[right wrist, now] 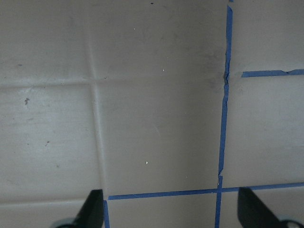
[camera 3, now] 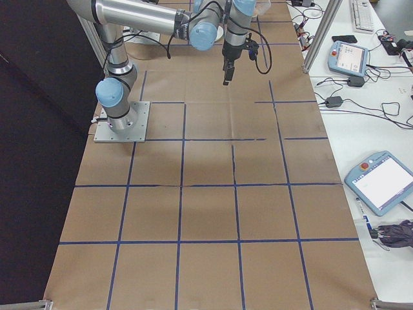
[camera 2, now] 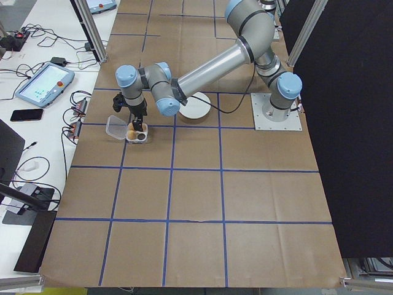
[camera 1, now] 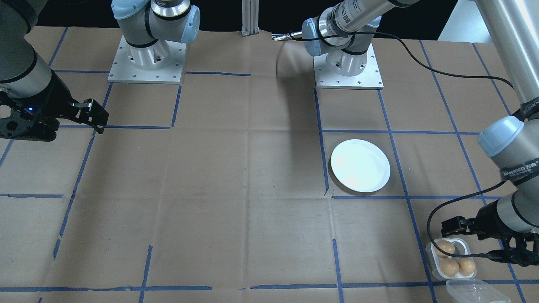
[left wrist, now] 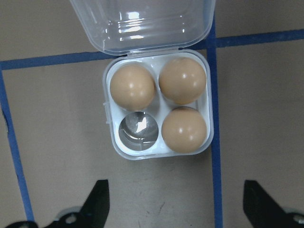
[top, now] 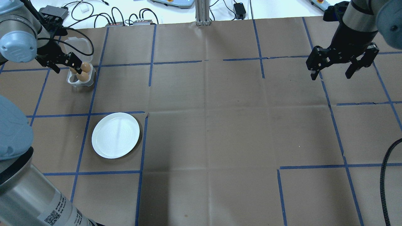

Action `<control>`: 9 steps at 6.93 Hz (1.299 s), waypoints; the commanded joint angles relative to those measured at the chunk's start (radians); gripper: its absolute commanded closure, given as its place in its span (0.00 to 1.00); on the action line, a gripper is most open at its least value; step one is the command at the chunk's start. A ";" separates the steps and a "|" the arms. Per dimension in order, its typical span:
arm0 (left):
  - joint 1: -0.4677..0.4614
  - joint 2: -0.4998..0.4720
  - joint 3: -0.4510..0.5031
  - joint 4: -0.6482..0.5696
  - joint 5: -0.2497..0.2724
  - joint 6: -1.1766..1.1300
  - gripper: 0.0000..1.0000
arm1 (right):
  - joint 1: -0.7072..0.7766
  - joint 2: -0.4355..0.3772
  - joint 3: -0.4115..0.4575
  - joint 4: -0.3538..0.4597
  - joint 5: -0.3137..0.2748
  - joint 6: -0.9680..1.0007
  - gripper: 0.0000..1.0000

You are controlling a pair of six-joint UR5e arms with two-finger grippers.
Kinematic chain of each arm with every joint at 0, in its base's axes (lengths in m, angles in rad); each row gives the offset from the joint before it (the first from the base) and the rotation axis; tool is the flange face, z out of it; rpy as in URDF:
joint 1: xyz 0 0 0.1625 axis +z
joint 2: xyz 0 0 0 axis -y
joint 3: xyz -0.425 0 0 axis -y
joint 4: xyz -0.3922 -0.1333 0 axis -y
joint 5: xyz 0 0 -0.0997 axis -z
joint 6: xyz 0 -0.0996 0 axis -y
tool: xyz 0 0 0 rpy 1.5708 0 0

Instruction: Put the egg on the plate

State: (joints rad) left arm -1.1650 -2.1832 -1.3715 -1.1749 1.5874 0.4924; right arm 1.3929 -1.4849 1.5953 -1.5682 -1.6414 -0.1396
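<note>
Three brown eggs (left wrist: 182, 80) sit in a clear plastic four-cup tray (left wrist: 110, 107) with its lid (left wrist: 142, 23) folded open; the near-left cup (left wrist: 138, 130) is empty. My left gripper (left wrist: 175, 209) hovers open just above the tray (top: 73, 80), nothing between its fingers. The white plate (top: 115, 135) lies bare on the brown paper, about one grid square nearer the robot than the tray; in the front-facing view the plate (camera 1: 360, 166) shows up and left of the eggs (camera 1: 449, 267). My right gripper (top: 332, 73) hangs open and empty over the far right of the table.
Blue tape lines (top: 144, 141) divide the brown paper cover into squares. The two arm bases (camera 1: 147, 59) stand at the robot's edge. Cables and boxes (top: 125, 22) lie beyond the far edge, tablets and a phone (camera 2: 27, 115) on the bench there.
</note>
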 commanded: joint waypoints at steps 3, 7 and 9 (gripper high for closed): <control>-0.004 -0.050 -0.004 0.027 0.002 -0.005 0.01 | 0.000 0.000 0.000 0.000 0.000 0.000 0.00; -0.010 -0.084 0.014 0.070 0.005 -0.032 0.01 | 0.000 0.000 0.000 0.000 0.000 0.000 0.00; -0.013 -0.076 0.005 0.069 0.006 -0.035 0.02 | 0.000 0.000 0.000 -0.001 0.000 0.000 0.00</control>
State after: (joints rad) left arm -1.1766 -2.2622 -1.3625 -1.1057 1.5924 0.4604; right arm 1.3928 -1.4849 1.5953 -1.5687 -1.6414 -0.1396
